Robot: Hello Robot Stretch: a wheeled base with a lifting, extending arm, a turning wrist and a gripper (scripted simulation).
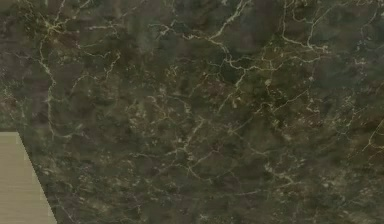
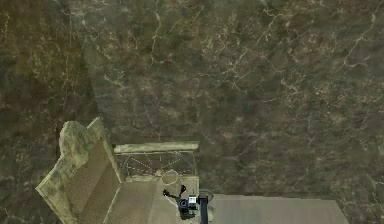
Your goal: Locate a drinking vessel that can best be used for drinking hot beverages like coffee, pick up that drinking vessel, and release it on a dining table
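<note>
In the forward view a dark marble floor with pale veins spreads across the frame, and a flat tan wedge cuts into the bottom left corner; what it belongs to cannot be told. In the arm side view the same dark veined floor takes up the upper part. At the lower left stands a pale chair with its back toward the view's left and its seat facing the view's right. From the chair a thin pale rail with crossed struts beneath it runs toward the middle. Along the bottom edge lies the tan top of a table, reaching from beside the chair toward the view's right. The dark arm rises from the bottom edge just right of the middle, over the table, and the gripper sits at its far end with its thin fingers pointing up and to the left. Right at the fingers is a small round thing, pale and ring-shaped, too small to name surely as a cup; it lies near the table's edge next to the chair. Whether the gripper is grasping it, or anything at all, cannot be told, nor whether the fingers touch it.
</note>
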